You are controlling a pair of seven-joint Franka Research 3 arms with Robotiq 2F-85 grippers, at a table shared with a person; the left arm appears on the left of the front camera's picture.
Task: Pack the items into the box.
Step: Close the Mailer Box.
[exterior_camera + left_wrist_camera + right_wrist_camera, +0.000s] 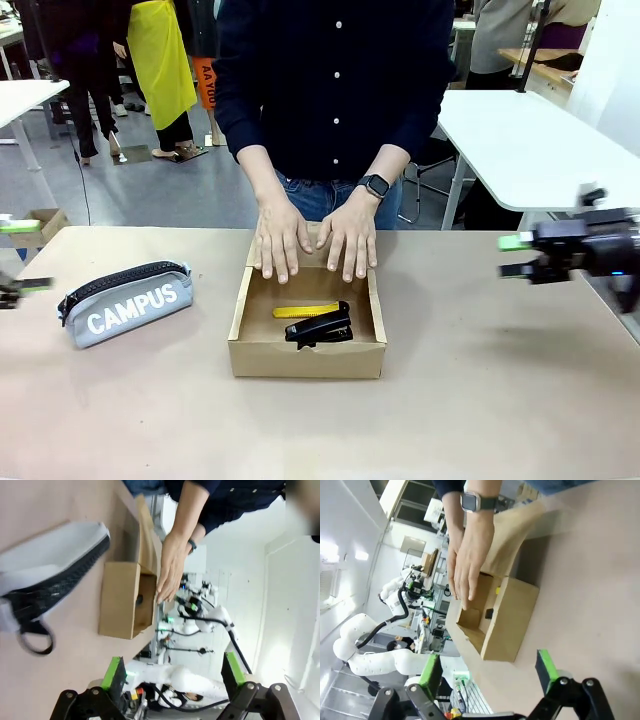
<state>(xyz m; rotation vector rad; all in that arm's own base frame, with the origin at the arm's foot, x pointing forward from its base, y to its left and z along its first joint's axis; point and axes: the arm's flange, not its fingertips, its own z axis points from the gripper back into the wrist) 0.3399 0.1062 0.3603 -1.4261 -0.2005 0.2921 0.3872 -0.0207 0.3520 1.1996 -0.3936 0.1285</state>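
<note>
The box [305,358] is standing open at the middle of the tabletop [480,410], nearer its far edge. Inside it the knife [293,311] and the stapler [322,327] are lying side by side, the knife toward the far wall and the stapler just beside it toward the near wall; whether they are touching cannot be told. The lid flap [520,530] is being pressed at the far side of the box by the person's watch hand [350,238] and other hand [280,240], with the fingers reaching over the far wall.

The left claw [173,674] is being held spread and empty by the left edge of the tabletop, with the pouch [130,305] lying between it and the box. The right claw [508,255] is likewise being held spread, pinching nothing, by the right edge and well apart from the box.

With both items in the box but the pouch still outside it, the packing itself is being judged as not yet done. The step in hand appears to be the setting open of the lid, and that is being handled by the person. The next move is being judged to call for the flap to be left open and let go by the person, and for the left claw to be moved to the pouch. Should a claw be asked to help with the lid, an approach from the near edge, avoiding the hands, would be needed.
</note>
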